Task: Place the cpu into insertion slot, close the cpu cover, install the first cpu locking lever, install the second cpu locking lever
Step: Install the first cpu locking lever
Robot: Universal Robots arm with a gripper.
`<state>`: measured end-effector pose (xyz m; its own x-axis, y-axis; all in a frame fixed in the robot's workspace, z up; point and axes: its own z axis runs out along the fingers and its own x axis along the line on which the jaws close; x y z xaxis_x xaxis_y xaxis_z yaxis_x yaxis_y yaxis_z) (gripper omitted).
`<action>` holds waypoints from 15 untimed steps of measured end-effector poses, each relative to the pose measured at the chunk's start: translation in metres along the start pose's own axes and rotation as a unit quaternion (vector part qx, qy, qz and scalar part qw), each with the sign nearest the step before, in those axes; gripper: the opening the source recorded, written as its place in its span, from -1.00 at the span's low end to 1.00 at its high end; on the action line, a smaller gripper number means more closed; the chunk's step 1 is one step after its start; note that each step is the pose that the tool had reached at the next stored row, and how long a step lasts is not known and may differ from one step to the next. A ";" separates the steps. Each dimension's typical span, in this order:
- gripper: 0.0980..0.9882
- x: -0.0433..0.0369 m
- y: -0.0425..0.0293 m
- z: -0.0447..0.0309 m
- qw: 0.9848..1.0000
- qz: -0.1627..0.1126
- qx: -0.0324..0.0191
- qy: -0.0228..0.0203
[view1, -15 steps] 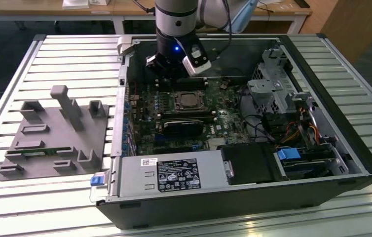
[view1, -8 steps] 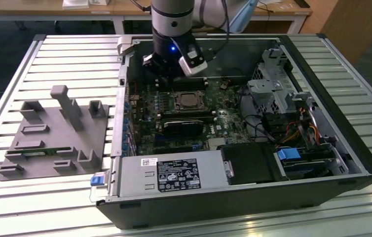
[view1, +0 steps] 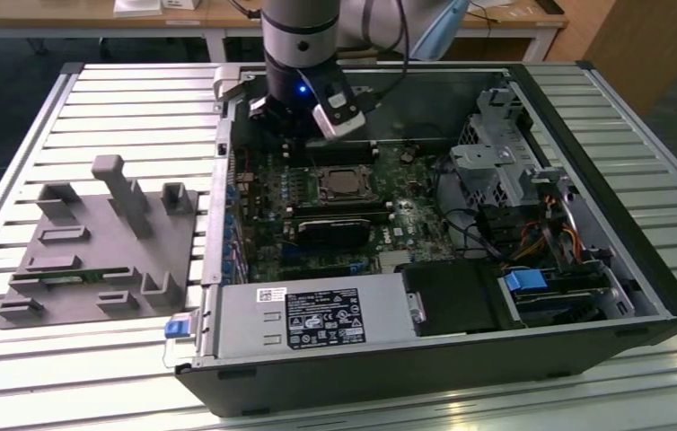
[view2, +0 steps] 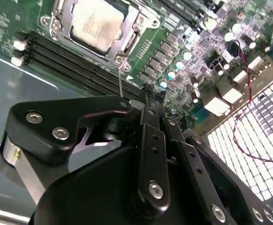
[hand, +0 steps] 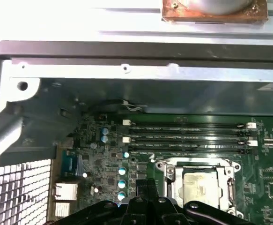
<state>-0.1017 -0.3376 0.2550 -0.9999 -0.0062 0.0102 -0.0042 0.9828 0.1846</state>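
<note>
Dull silver square cpu is sitting seated in the green motherboard, the thin silvery cpu cover apparently lowered around it. The black tool, fingers pressed together, is hovering just beside a thin, raised wire locking lever; latching is judged not yet done.

Pretty sure this is a robotics lab: open black metal desktop computer case lying on a slatted aluminium desk, grey plastic parts fixture alongside, light wooden office furniture behind.

Bright overhead light; glare on slatted table; computer case interior shadowed.
</note>
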 end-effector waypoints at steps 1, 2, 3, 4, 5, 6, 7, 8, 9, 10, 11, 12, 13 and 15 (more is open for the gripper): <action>-0.99 0.0009 0.0000 0.0001 1.000 0.000 -0.004 0.000; -0.99 0.0016 0.0000 0.0001 1.000 0.000 -0.009 0.000; -0.99 0.0022 -0.0001 0.0001 1.000 0.000 -0.016 0.000; -0.99 0.0028 -0.0001 0.0001 1.000 0.000 -0.023 0.000; -0.99 0.0035 -0.0001 0.0001 1.000 0.000 -0.030 0.000; -0.99 0.0041 -0.0001 0.0001 0.999 0.000 -0.036 0.000; -0.99 0.0046 -0.0001 0.0001 0.999 0.000 -0.041 0.000; -0.99 0.0050 -0.0002 0.0003 0.999 0.000 -0.045 0.000; -0.99 0.0050 -0.0003 0.0006 0.999 -0.001 -0.047 0.000; -0.99 0.0050 -0.0004 0.0013 0.999 -0.001 -0.049 0.000; -0.99 0.0050 -0.0005 0.0022 0.999 -0.001 -0.050 0.000; -0.99 0.0051 -0.0007 0.0031 0.999 -0.001 -0.051 0.000; -0.99 0.0051 -0.0009 0.0039 0.999 -0.001 -0.052 0.000; -0.99 0.0051 -0.0011 0.0047 0.999 -0.001 -0.054 0.000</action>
<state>-0.1069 -0.3379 0.2502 -0.9999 -0.0073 0.0095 -0.0042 0.9569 0.2904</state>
